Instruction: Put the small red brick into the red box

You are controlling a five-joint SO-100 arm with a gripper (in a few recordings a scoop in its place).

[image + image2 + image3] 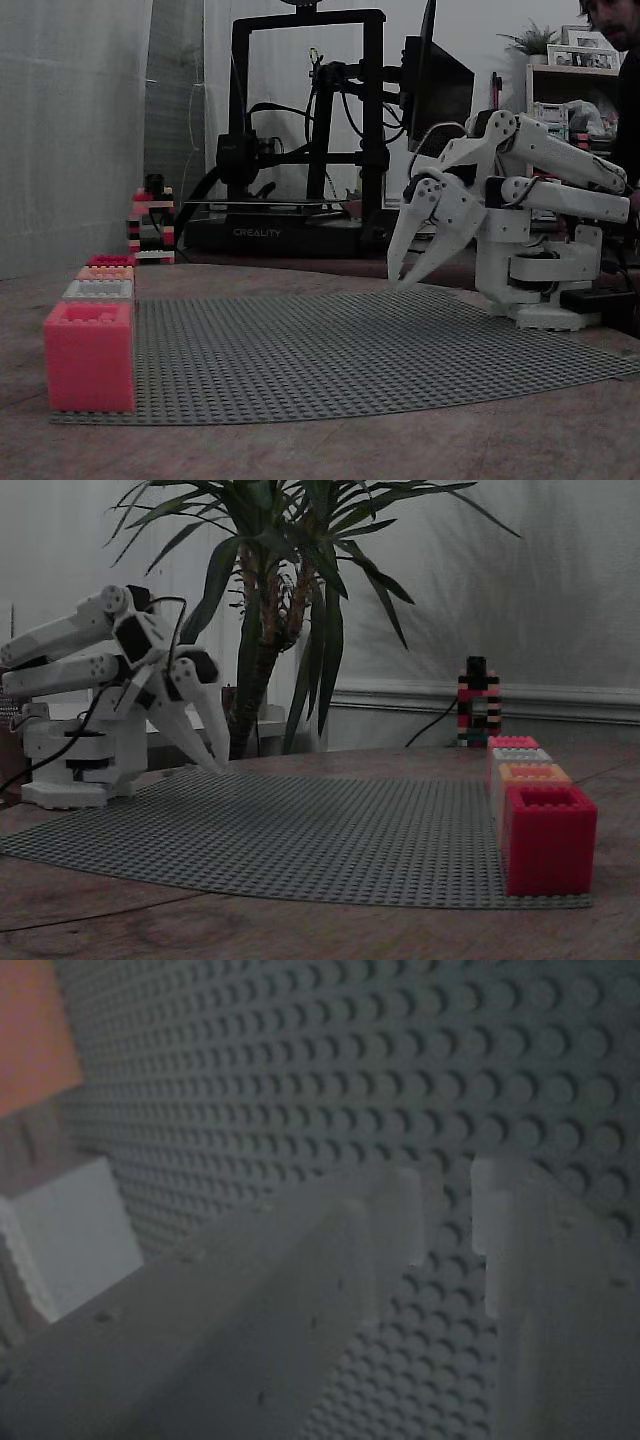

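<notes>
The pincer [400, 280] hangs low over the grey studded baseplate [350, 350], tips pointing down. Its fingers are a little apart, with nothing between them in the wrist view [450, 1215]. I cannot tell where the small red brick is.

The red box [548, 840] stands at one end of a row of boxes on the far edge of the baseplate, well apart from the pincer [213, 768]. In a fixed view it is the farthest box [110, 260], behind the pink box [88, 355]. The plate between is bare, so I think there is lots of room to move.
</notes>
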